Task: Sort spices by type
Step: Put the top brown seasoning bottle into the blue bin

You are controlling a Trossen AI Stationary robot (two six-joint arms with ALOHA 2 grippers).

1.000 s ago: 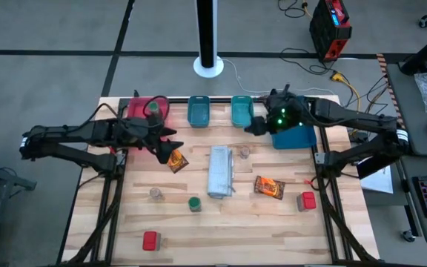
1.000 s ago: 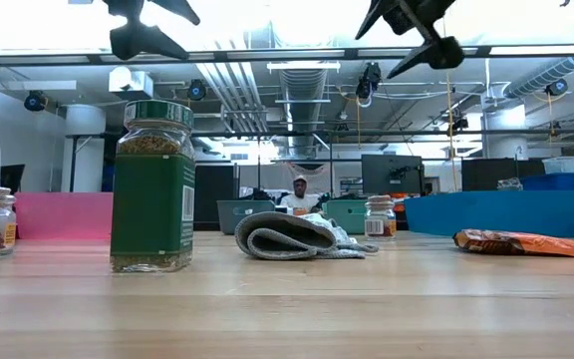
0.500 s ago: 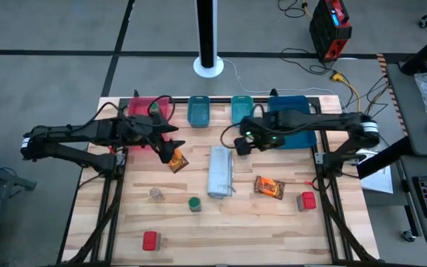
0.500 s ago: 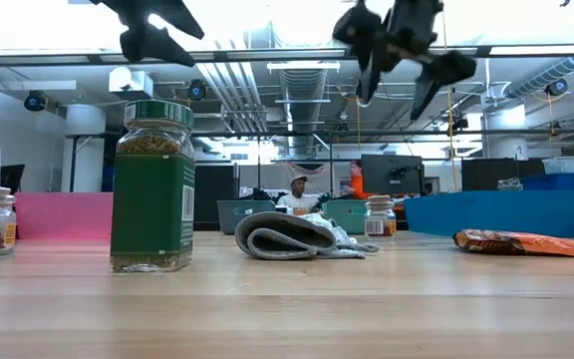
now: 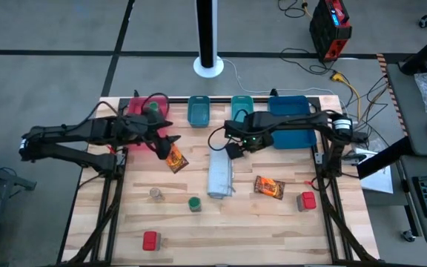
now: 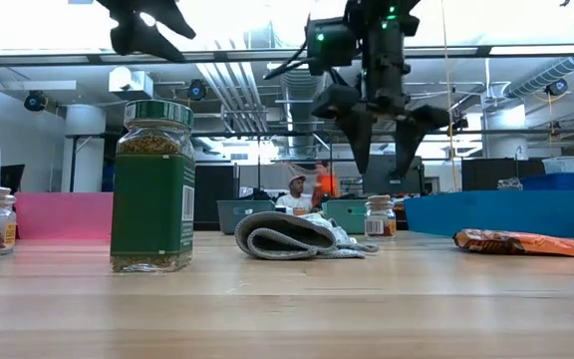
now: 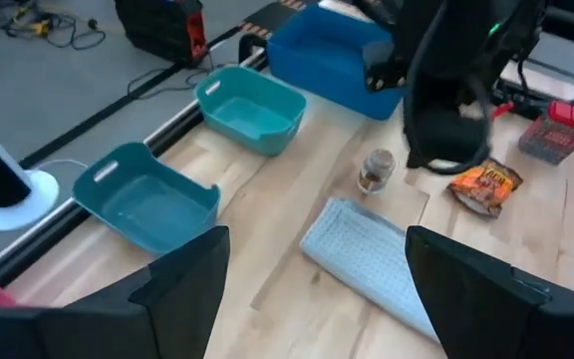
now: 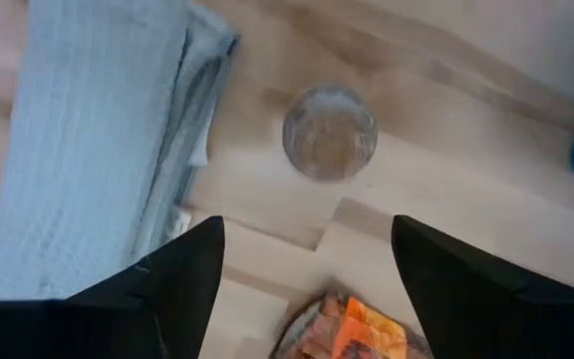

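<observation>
Right gripper (image 6: 381,150), fingers spread wide, hangs above pale-lidded jar (image 8: 330,132) beside folded cloth (image 5: 220,171). Should descend centred, straddling the lid, clear of cloth, before closing.

Matt planked wooden table (image 5: 258,222); ribbed woven cloth (image 5: 220,172); clear glass jar (image 6: 152,186); glossy plastic trays (image 7: 251,108).

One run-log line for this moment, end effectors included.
right end effector: open, above pale-lidded jar beside folded cloth | left end effector: open, over orange-red packet | nothing held
</observation>
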